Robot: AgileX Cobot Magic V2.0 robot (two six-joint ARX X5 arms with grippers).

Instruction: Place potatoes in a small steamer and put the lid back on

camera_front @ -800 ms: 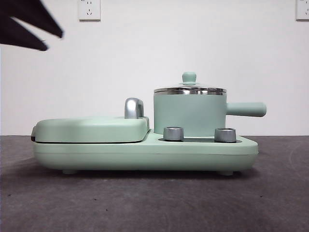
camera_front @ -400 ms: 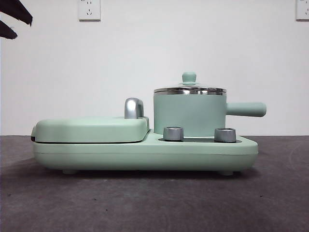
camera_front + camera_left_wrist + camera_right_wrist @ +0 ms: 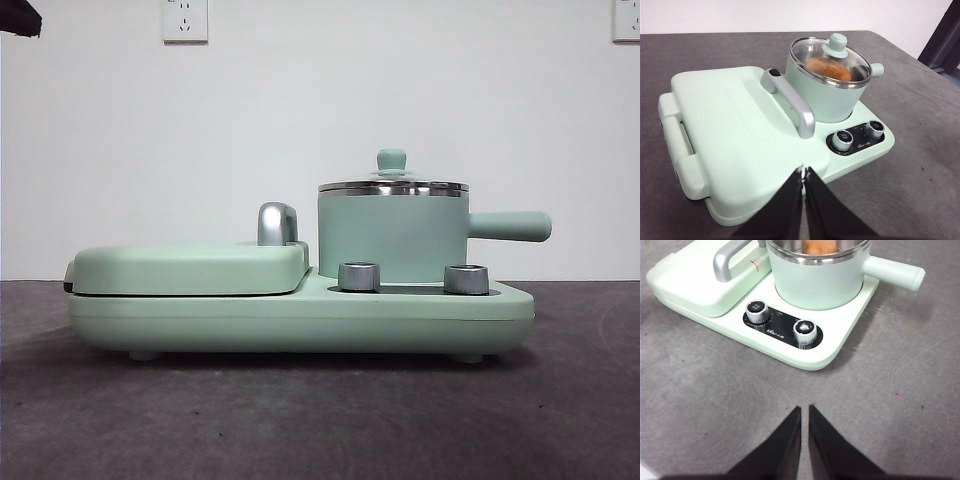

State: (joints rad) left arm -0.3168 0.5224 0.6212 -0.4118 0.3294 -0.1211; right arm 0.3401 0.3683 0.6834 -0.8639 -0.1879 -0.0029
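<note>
potatoes (image 3: 828, 68) sit inside the small steamer (image 3: 826, 90), under the lid (image 3: 830, 59) that rests on its rim. left gripper (image 3: 804, 172), jaws together, hovers up to the left of the griddle plate (image 3: 735, 130) beside the steamer. right gripper (image 3: 805, 411), jaws nearly together, hangs over the table (image 3: 705, 405) before it.

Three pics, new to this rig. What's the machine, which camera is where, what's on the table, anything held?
It is a two-arm robot at a table. One picture looks level across the table; the other two come from cameras on each wrist, with that arm's black jaws at the bottom. The left gripper and the right gripper are both shut and hold nothing. On the table stands a mint-green cooker with a griddle cover and two knobs. The small steamer has its lid on, with the potato inside.
</note>
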